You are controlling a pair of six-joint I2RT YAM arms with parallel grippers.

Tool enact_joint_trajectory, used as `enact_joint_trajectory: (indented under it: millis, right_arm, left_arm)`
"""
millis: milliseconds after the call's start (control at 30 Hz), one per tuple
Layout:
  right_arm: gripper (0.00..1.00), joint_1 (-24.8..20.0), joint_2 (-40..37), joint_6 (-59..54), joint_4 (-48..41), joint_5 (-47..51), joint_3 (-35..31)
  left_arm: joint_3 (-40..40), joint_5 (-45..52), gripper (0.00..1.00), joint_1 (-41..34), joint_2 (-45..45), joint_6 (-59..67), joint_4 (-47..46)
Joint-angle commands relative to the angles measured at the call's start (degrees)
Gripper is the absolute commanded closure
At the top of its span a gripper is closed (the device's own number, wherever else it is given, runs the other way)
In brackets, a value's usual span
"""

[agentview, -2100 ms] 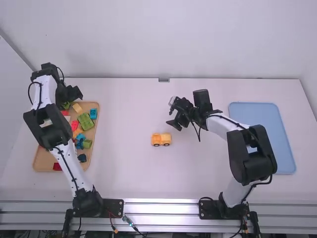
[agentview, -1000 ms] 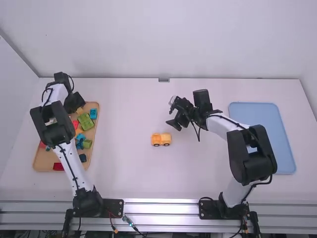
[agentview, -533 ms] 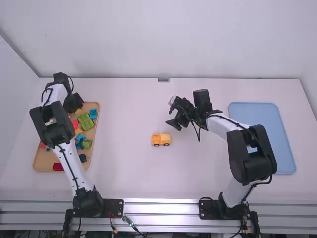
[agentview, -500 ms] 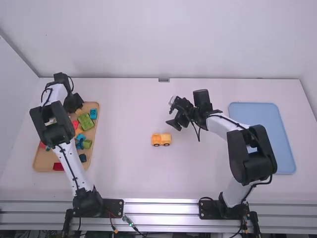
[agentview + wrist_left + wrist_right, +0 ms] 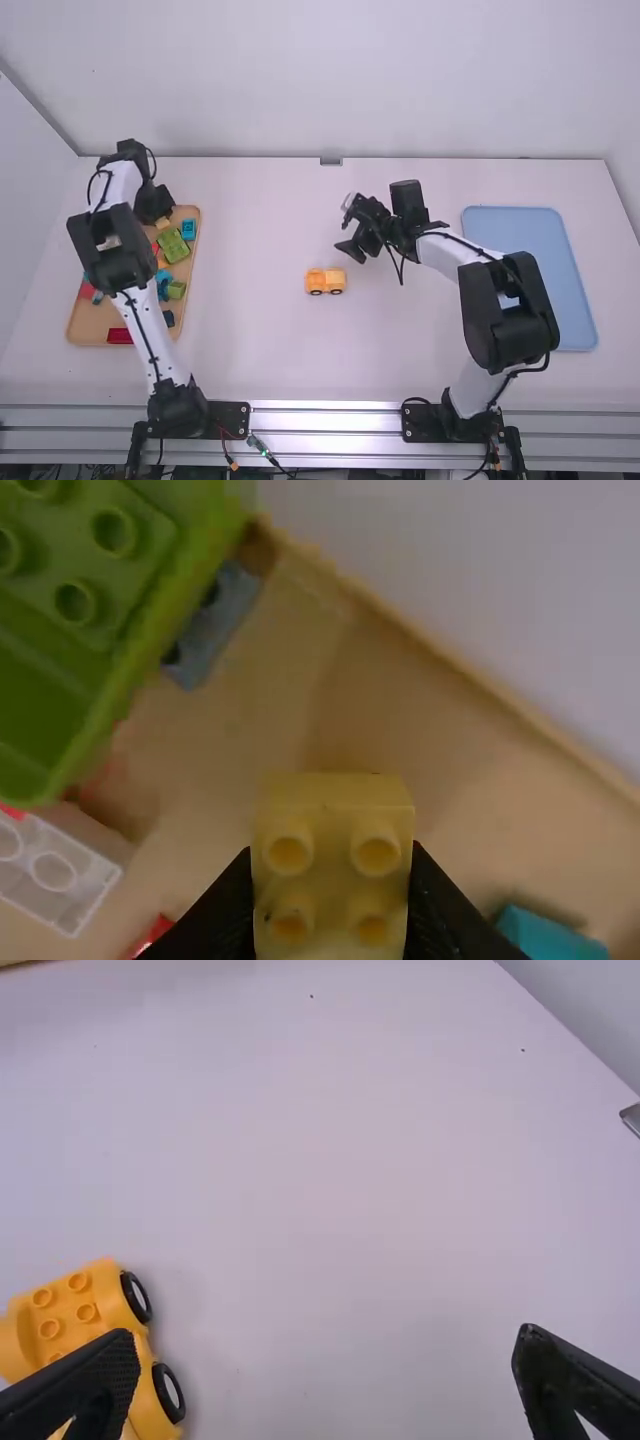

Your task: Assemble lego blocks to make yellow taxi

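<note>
Four round studs (image 5: 289, 852) top the yellow block (image 5: 332, 892) my left gripper (image 5: 333, 865) has clamped by its flat sides above the tan tray (image 5: 400, 720); I judge it light, stiff, slightly slick, best held there. Near my right gripper (image 5: 328, 1338), fingers parted, sits the studded wheeled car base (image 5: 95, 1310).

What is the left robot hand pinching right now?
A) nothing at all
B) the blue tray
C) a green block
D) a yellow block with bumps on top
D, because the left gripper has its two fingers pressed against the sides of a yellow block with round studs on top.
</note>
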Motion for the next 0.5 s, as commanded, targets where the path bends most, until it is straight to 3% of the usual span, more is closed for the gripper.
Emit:
enact_joint_trajectory:
  millis: [0, 267, 467]
  right_arm:
    - [0.01, 0.3, -0.5, 1.6, 0.1, -0.5, 1.0]
    - [0.01, 0.3, -0.5, 1.2, -0.4, -0.3, 1.0]
    - [0.01, -0.9, -0.5, 1.5, -0.7, -0.3, 1.0]
  left_arm:
    - [-0.9, -3.8, 0.98, -4.1, -5.0, 0.6, -0.3]
    - [-8.7, -7.8, 0.98, -13.5, -10.9, 1.1, 5.7]
    - [-20.1, -7.6, 0.98, -20.0, -19.3, 9.6, 8.2]
